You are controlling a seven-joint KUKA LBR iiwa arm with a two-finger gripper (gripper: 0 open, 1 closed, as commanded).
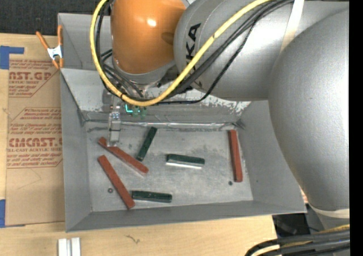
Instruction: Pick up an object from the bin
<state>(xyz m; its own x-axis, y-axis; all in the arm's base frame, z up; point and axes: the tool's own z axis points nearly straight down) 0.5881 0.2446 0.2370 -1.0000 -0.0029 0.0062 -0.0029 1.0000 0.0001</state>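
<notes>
Six small bars lie well spread on the floor of the bin (pixel 76 164), none stacked. Three are red and three dark. On the left we see two red ones close together: the upper red bar (pixel 127 161) slants down to the right, and the lower red bar (pixel 116 182), just below it, slants more steeply toward the front wall. They look very close at their left ends, though we cannot tell whether they touch. The third red bar (pixel 235 155) stands nearly upright in the view, far over on the right and well apart from the rest. A tilted green bar (pixel 146 143) lies just right of the upper red bar, its lower end near that bar's right end. A dark bar with a pale edge (pixel 184 161) lies almost level in the middle. A level green bar (pixel 151 196) sits near the front wall, its left end just beside the foot of the lower red bar.

The arm (pixel 295 79) comes in from the right and fills the upper right of the view, with its orange cover (pixel 144 28) over the back left of the bin and yellow and black cables (pixel 187 73) looped around it. Below the cover the hand (pixel 115 131) points straight down in the left part of the bin. Its tip is at the upper left end of the upper red bar, seemingly at or just above it. We cannot tell how wide the hand stands, and we see nothing held in it.
</notes>
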